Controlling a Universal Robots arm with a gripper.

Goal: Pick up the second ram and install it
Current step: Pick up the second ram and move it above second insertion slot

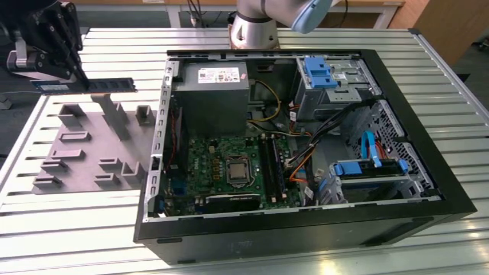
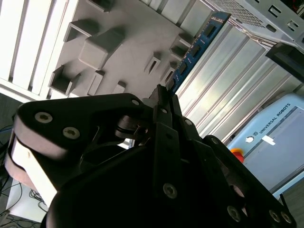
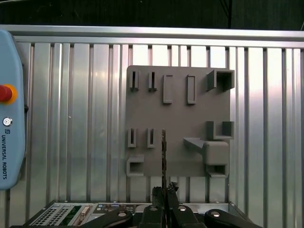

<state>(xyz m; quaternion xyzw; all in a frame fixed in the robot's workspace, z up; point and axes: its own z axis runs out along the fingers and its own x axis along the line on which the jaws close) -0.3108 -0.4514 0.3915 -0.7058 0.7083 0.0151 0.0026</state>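
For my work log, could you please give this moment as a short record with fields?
gripper: shut on the second ram
second ram: held level over the grey fixture plate, outside the computer case
computer case: side open, motherboard visible inside
installation: not yet done

A table point(image 1: 84, 235) of ribbed aluminium slats takes up most of the scene, its grooves running from the exterior view's left to its right. Bright light glares off the near slats in pale streaks. Beyond the far edge stands a wooden bench point(image 1: 367, 4), and a wooden panel point(image 1: 450, 26) rises at the far right of the exterior view. Dark floor point(image 1: 9, 123) shows past the table's left edge. In the second wrist view, loose cables point(image 2: 12, 211) lie off the table's edge.
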